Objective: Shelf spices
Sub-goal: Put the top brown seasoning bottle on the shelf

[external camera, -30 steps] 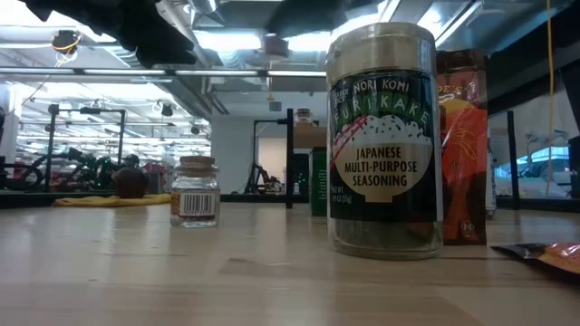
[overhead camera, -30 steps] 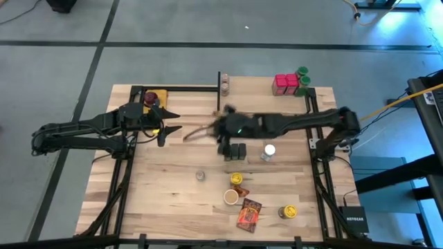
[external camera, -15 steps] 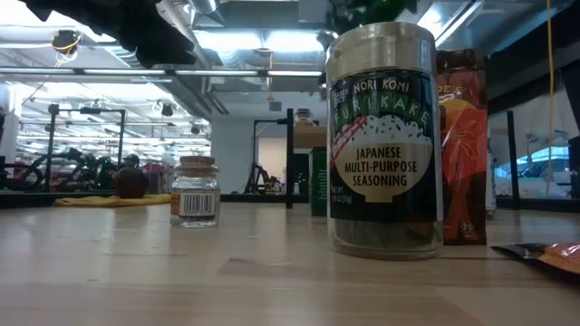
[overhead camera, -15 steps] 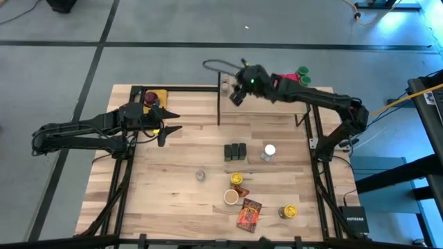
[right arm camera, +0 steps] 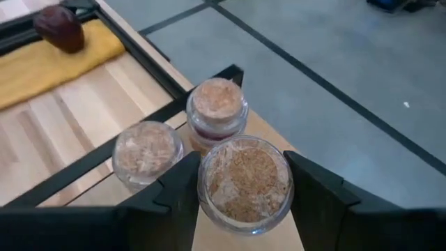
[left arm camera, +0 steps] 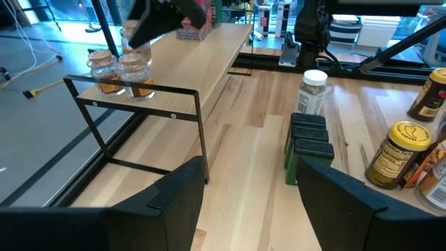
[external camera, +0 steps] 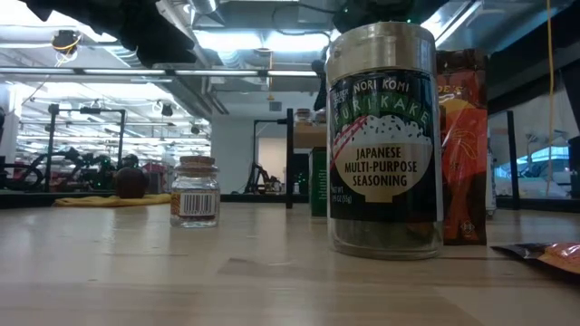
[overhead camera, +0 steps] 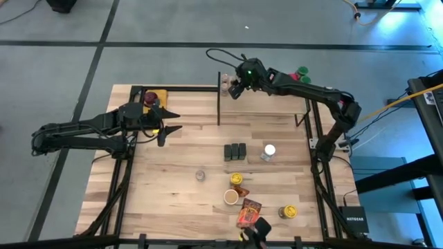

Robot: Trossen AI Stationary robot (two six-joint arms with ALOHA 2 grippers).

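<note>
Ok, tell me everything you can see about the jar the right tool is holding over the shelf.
The cork-lidded jar is small, round and clear-walled, with a pale speckled cork top seen from above. It sits upright between the right tool's two dark fingers, which close on its sides. It is at the shelf's left end, close beside two similar cork-topped jars already there. Whether its base rests on the board cannot be told.

The right arm is reaching long across the far side of the table, its right gripper [overhead camera: 234, 88] pointing down with the fingers [right arm camera: 178, 199] clamping a cork-topped jar [right arm camera: 244, 182] between them. The left arm is held still well above the table on its own side, left gripper [overhead camera: 168, 129] part open and gripping nothing.
</note>
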